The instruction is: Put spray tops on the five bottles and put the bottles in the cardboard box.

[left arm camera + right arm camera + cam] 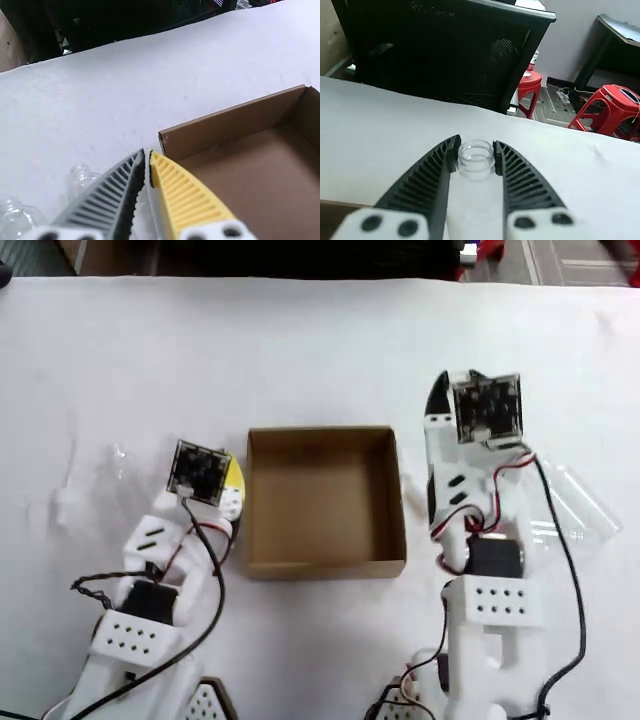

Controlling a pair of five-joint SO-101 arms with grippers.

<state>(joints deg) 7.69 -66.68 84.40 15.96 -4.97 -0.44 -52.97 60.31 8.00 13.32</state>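
Observation:
The cardboard box (pixel 325 566) stands open at the table's middle, with nothing inside. My right gripper (pixel 476 150) is shut on the neck of a clear bottle (pixel 476 159) that has no spray top. In the high view the right gripper (pixel 441 398) is to the right of the box's far corner. My left gripper (pixel 147 154), one finger grey and one yellow, is shut with its tips just outside a box corner (pixel 165 137). In the high view the left gripper (pixel 236 468) sits by the box's left wall. Two clear topless bottles (pixel 80 176) (pixel 12 216) lie beside it.
A clear plastic piece (pixel 580 502) lies to the right of the right arm. Faint clear bottles (pixel 118 456) (pixel 64 506) lie left of the left arm. A black mesh chair (pixel 445 45) and red stools (pixel 610 107) stand beyond the table's far edge.

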